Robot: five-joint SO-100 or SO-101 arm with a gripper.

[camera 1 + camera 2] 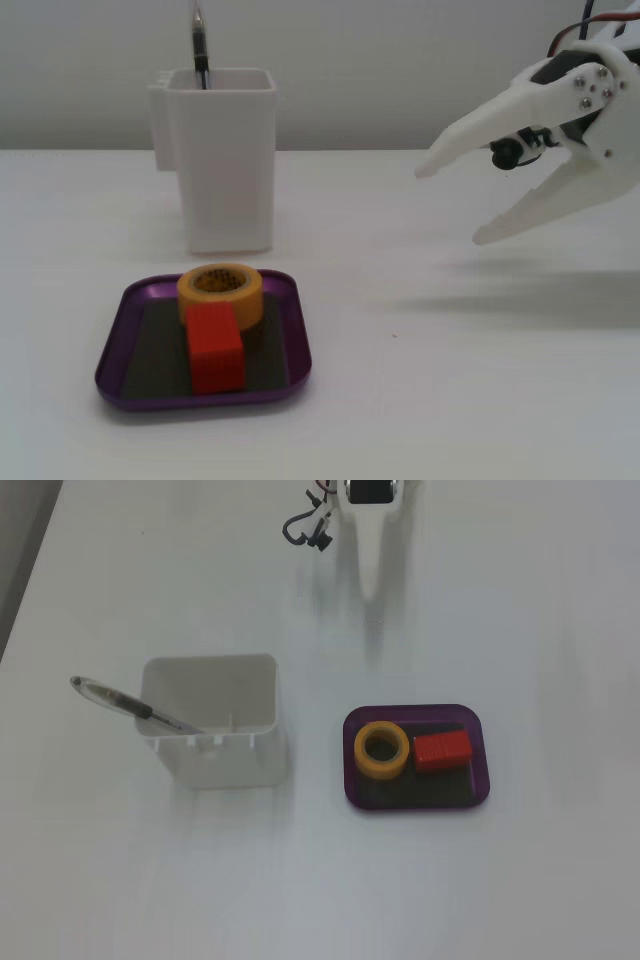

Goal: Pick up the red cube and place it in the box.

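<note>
Nearest the camera in a fixed view, the red cube [215, 348] lies on the dark floor of the box [128, 310], the shallow purple tray, toward its front edge. Just behind the cube, and touching or nearly touching it, a yellow tape roll [221, 291] lies flat in the same tray with its hole facing up. In another fixed view from above, the red cube [442, 750] sits in the right half of the box [414, 796] and the tape roll [381, 750] in the left half, the 2 side by side along the tray's upper part.

Behind the tray stands a tall white container [221, 158] on the white table [440, 400], near the tray but apart from it. A pen [199, 45] sticks up out of its back left corner; from above, the pen [130, 707] leans out over the container's left wall [208, 730].

Farther back and to the right, the gripper [446, 204] hangs above the table with nothing between its fingers, its 2 white fingers spread wide and pointing left, well apart from the tray. From above, only the narrow white tip of the gripper [371, 588] shows at the top edge, pointing down toward the tray, with dark cables [305, 527] just beside it.
</note>
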